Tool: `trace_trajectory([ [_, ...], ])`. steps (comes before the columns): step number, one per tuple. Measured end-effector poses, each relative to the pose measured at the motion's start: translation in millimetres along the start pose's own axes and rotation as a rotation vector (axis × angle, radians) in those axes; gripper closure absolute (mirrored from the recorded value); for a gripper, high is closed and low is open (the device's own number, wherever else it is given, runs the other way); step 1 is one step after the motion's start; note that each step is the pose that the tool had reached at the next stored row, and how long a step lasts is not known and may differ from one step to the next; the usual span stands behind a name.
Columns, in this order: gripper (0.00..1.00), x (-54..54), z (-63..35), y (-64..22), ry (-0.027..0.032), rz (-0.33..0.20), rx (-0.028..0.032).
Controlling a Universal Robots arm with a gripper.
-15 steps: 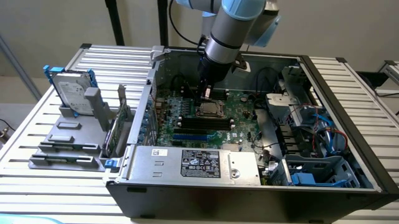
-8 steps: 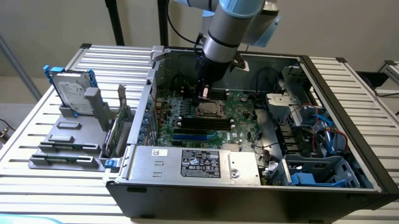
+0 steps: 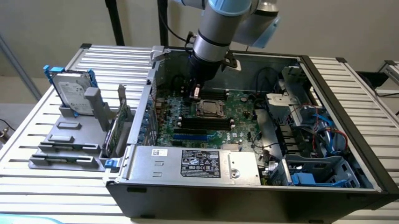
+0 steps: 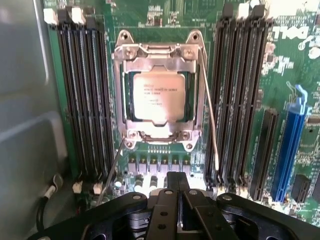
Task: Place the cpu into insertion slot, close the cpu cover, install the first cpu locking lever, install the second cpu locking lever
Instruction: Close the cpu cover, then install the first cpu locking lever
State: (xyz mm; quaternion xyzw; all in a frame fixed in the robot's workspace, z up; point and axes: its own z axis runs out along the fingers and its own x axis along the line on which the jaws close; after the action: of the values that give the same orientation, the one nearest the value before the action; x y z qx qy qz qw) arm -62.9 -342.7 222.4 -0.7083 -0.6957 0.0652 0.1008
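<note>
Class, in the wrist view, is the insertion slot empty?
No, the cpu sits in it, framed by the cpu cover lying flat over its edges.

Robotics lab, opened computer case (image 3: pixel 249 200) on slatted metal bench (image 3: pixel 50 191)

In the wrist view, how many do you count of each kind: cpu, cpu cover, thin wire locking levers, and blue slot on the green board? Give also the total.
cpu: 1
cpu cover: 1
locking levers: 2
blue slot: 1
Total: 5
</note>
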Motion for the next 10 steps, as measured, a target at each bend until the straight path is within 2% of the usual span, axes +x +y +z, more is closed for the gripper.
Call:
trace_trajectory([
  [1, 0.89, -0.1, 0.3, -1.3, 0.002, 0.0, 0.0],
  [4, 0.89, 0.0, 0.4, -1.8, 0.003, 0.0, -0.0001],
  [6, 0.89, 0.0, 0.4, -1.8, 0.0242, -0.005, 0.0005],
  [10, 0.89, 0.0, 0.4, -1.8, 0.0252, -0.006, 0.0005],
])
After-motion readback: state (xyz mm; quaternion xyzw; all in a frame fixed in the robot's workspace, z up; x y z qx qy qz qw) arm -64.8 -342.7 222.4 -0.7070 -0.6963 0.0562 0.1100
